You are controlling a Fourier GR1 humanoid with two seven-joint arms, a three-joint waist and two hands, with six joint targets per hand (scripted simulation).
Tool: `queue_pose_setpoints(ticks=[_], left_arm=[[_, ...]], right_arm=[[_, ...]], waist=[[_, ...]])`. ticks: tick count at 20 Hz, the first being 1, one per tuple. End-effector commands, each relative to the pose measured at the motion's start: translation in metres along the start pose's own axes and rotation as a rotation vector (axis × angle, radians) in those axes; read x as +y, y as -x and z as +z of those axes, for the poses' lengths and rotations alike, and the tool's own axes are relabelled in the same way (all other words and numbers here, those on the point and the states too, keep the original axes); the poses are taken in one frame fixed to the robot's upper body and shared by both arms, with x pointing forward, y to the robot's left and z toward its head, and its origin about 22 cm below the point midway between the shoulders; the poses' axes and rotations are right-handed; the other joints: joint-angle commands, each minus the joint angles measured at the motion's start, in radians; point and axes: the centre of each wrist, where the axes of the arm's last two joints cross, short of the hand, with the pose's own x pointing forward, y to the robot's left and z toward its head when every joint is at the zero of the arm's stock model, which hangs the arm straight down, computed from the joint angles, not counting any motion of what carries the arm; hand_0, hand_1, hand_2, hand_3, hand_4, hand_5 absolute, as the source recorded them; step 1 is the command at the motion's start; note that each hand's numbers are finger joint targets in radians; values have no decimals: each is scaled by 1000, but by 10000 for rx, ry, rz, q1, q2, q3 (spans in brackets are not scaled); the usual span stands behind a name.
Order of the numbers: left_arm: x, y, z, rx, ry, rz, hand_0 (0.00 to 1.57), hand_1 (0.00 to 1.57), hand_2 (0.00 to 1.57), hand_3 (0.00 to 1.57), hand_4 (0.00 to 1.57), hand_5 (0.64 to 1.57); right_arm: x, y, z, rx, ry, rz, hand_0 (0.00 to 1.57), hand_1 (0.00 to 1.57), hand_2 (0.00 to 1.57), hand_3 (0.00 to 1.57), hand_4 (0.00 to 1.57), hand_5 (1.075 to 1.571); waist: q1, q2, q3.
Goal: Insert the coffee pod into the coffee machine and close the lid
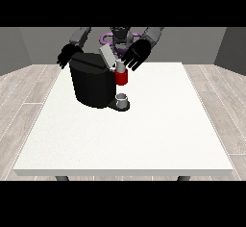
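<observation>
We see a large white square worktop (144,134) filling most of the view, with the robot small at its far edge. On the worktop's far left part stands a black, rounded coffee machine (91,84), its grey lid (107,56) tilted up and open, and its red front section (121,78) facing the view's right. The hand at the view's right (136,54) hangs above and just to the right of the machine's top; its fingers (132,64) are spread and relaxed, pointing down toward the lid area, and we see nothing held in them. Just below those fingers, at the top of the red section, sits a small pale object (120,67) that we take for the coffee pod, though we cannot tell whether it is fully seated. The hand at the view's left (67,55) sits behind the machine's far corner; we cannot tell how it is set. Well below the fingers, a small grey cup (122,99) stands on the machine's base.
</observation>
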Motion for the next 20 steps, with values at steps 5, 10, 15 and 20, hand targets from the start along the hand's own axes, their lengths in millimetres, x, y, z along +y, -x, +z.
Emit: queue_pose_setpoints(ticks=[5,10,15,20], left_arm=[[-12,8,3,-43,280,-141,1198,1198,1271,1200,505,1571],[-19,-4,-2,-49,465,-74,1164,1164,1239,1182,492,1571],[-27,1,1,-158,341,-128,1236,1236,1279,1197,487,1571],[-22,-5,-3,137,675,79,1220,1220,1252,1152,467,1571]], right_arm=[[-28,7,6,169,152,78,0,0,0,0,538,1571],[-12,7,1,128,637,-212,0,0,0,0,462,1571],[-8,9,2,-325,357,-157,0,0,0,0,435,1571],[-20,7,-5,-69,406,-335,0,0,0,0,446,1571]], waist=[[-55,-21,0],[272,-104,1],[322,323,-1],[277,182,2]])
